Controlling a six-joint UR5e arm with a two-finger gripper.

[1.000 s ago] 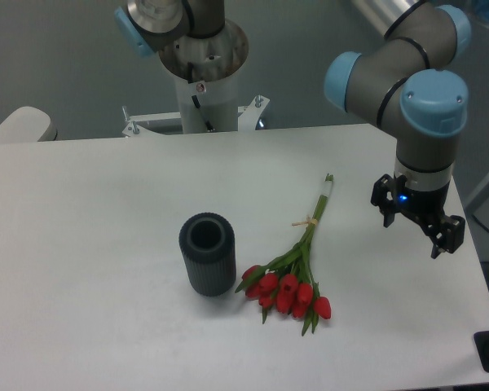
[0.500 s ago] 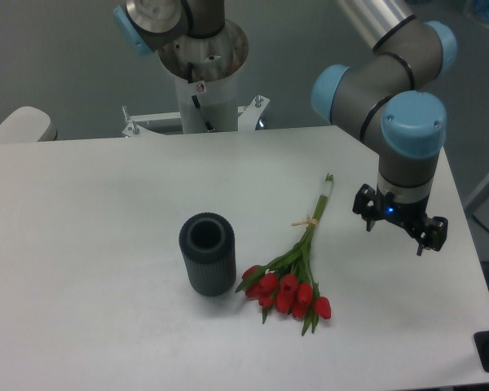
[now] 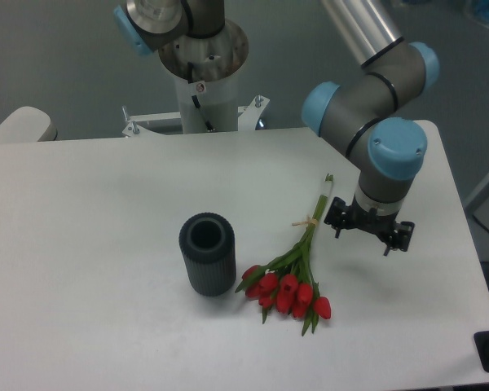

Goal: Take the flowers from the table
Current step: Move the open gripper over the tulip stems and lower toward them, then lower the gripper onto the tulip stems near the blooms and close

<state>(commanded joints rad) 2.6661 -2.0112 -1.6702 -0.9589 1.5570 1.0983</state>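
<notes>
Hand (image 3: 365,234) spread wide, empty, just right of flowers (image 3: 297,265).

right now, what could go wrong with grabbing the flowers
The pincer hangs open just right of the flowers, beside the thin stems near the pale band. Closing there might catch only a few stems or crush them. The heavy red heads lie far from that spot, so the bunch could droop or slip when lifted. The vase stands close to the heads, so a swinging bunch might brush it.
</notes>
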